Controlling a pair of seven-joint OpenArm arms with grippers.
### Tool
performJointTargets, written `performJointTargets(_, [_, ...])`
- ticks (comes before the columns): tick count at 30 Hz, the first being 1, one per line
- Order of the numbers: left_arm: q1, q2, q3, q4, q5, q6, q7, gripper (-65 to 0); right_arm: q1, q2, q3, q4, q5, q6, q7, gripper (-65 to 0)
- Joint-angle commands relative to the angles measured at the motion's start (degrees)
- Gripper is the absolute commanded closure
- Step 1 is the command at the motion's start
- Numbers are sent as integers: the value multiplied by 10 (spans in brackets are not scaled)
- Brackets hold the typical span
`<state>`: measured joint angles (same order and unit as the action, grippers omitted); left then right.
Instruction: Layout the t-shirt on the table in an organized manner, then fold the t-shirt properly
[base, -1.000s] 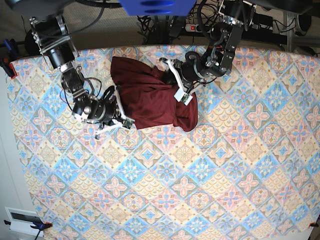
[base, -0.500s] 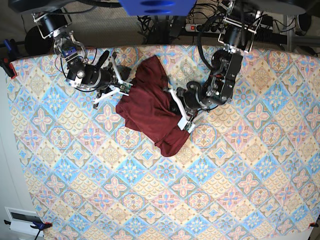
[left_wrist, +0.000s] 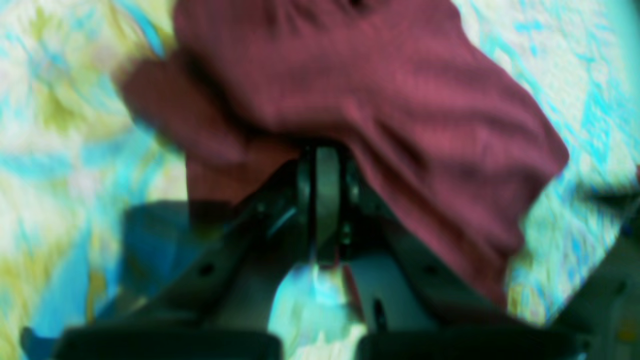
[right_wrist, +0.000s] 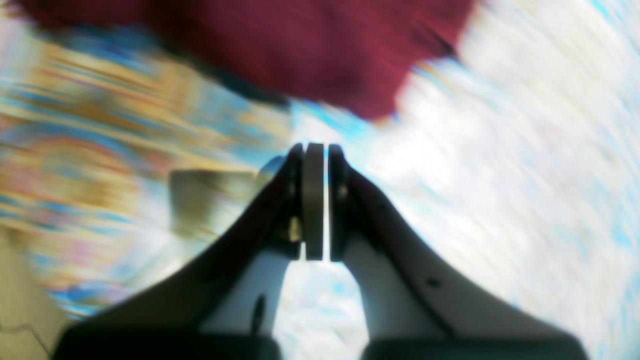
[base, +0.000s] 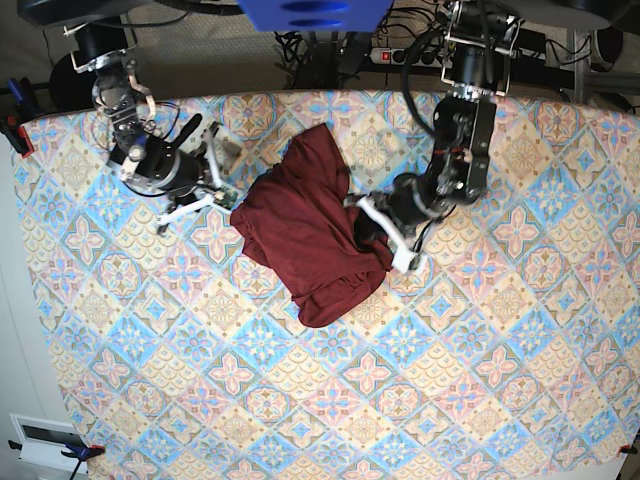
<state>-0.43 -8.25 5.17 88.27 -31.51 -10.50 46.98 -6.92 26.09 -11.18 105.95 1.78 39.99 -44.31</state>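
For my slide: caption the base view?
Left end effector grips crumpled t-shirt on the table; right end effector empty.

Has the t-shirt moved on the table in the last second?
Yes. The t-shirt slid away from the table's far edge toward its middle.

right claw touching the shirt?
Apart. Right wrist view: the right claw is shut on nothing, with patterned table showing between it and the shirt.
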Motion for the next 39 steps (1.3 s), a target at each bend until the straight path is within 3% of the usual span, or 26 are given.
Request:
performJointTargets(1, [6,-8,-18,21,-11,-2,-14,-2,5,6,15,-1,7,0,1,-5])
performJointTargets(5, [43,-3,-76,36,-15,-2,-14,-2,64,2,53,-27,7,0,-28,-5])
performJointTargets(8, [46,26,-111,26,-3,-2,-14,-2,110,-30,71,-57,7,0,-29,-5])
performJointTargets(16, [6,85,-121,-42,37,-2,-15,-2,171,-87,78,-155,6,0,-29,-5])
performJointTargets(21, [-13,111,-121,-84,68,-1,-44,-2,171,-114,77,-205,6,0,-27,-5])
performJointTargets(25, [-32,129,-119,-132,96,20,-68,-3,171,-138,77,-241,6,0,-25,-5])
performJointTargets(29, [-65,129,-118,-207,97,24,-72,-3,171,-150,62,-256,6,0,-25,-5])
performJointTargets(34, [-98,129,-116,-252,101,24,-101,-3,166,-151,6,-211,6,0,-28,-5])
performJointTargets(39, [-164,129,-44,-353,97,24,-131,-3,94,-151,-4,-123,7,0,-30,-5])
